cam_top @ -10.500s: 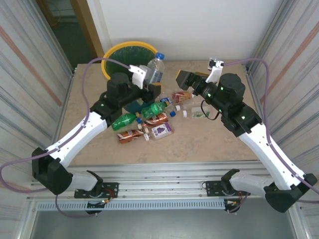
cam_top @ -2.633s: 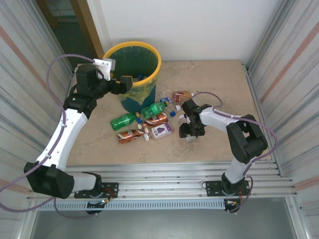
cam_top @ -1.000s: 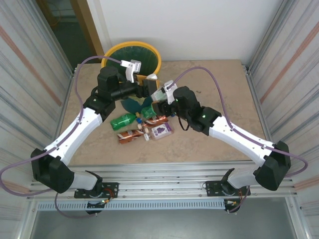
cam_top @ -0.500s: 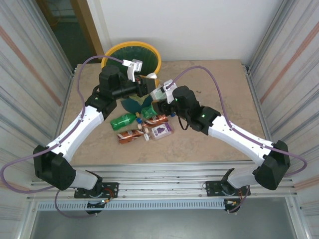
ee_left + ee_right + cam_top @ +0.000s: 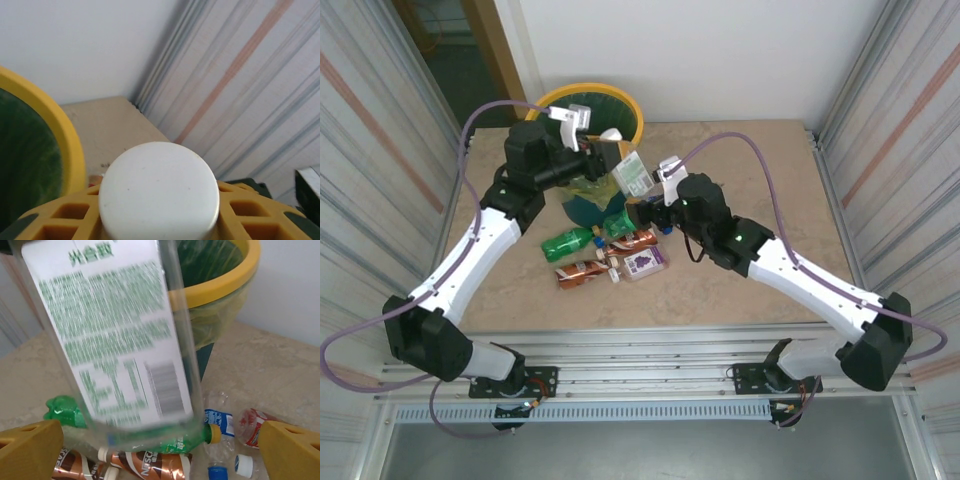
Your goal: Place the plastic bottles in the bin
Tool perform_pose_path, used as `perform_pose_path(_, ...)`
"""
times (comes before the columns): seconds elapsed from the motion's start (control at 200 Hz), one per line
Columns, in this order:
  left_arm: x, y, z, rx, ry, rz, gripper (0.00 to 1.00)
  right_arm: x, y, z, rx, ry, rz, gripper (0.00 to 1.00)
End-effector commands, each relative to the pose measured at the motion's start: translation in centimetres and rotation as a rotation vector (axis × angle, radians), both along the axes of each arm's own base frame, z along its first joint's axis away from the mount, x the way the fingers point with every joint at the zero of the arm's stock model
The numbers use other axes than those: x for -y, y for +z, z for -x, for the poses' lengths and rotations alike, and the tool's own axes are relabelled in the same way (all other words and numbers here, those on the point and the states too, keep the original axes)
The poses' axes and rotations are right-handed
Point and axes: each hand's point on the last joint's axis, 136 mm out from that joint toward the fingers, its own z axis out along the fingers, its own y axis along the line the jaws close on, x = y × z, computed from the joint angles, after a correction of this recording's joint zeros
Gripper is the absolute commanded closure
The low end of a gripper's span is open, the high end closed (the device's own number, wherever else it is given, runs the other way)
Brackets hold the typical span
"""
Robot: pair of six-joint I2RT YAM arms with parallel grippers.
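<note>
- Left gripper point(image 5: 159, 220) is clamped tight on the neck of a clear bottle point(image 5: 632, 172). The bottle's white cap point(image 5: 159, 187) sits dead centre between the yellow pads in the left wrist view.
- The bottle, with its white-and-green label, hangs in the air off the table point(image 5: 750, 150). It is cap toward the bin point(image 5: 565, 97) and just beside the front-right of the yellow rim.
- Right gripper point(image 5: 162, 432) is spread wide, one yellow finger point(image 5: 30, 450) in each lower corner of its wrist view. The clear bottle stands between them, and neither finger touches it.
- Beyond the bottle in that wrist view, the bin's thick yellow rim and green liner stand close behind.
- Down on the table the pile waits near the foot of the bin. A green bottle point(image 5: 567, 243) lies to the left, and a second green bottle point(image 5: 625, 220) lies under the right gripper.
- Nearer the arms lie a brown bottle point(image 5: 582, 273), a brown-labelled one point(image 5: 638, 238) and a purple-labelled bottle point(image 5: 645, 262), all on their sides and close together.
- A blue-capped clear bottle with a blue label point(image 5: 216, 472) lies beside a clear bottle with a red label.
</note>
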Motion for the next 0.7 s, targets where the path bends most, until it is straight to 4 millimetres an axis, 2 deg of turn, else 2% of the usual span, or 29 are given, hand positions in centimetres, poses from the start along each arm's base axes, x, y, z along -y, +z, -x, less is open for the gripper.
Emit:
perform_pose_path(0.0,-2.5,5.4,-0.3,0.146,0.076,0.017,0.99,1.7,1.7,0.3,0.036,-0.07,-0.064,0.02)
perform_pose_path(0.18,-6.5,8.2,-3.3,0.162,0.176,0.045,1.0,3.9,1.9,0.6,0.041,-0.147,-0.115,0.02)
perform_pose_path(0.386,-10.5,8.9,-7.3,0.121,0.273,0.061,1.0,5.8,2.0,0.8,0.016,-0.189,-0.167,0.02)
perform_pose_path(0.531,-11.8,7.3,-10.6,0.059,0.306,0.049,1.0,6.9,1.7,0.6,-0.012,-0.228,-0.19,0.02)
perform_pose_path(0.691,-11.6,4.9,-13.2,-0.013,0.287,0.032,1.0,7.6,1.1,0.3,-0.04,-0.265,-0.197,0.02)
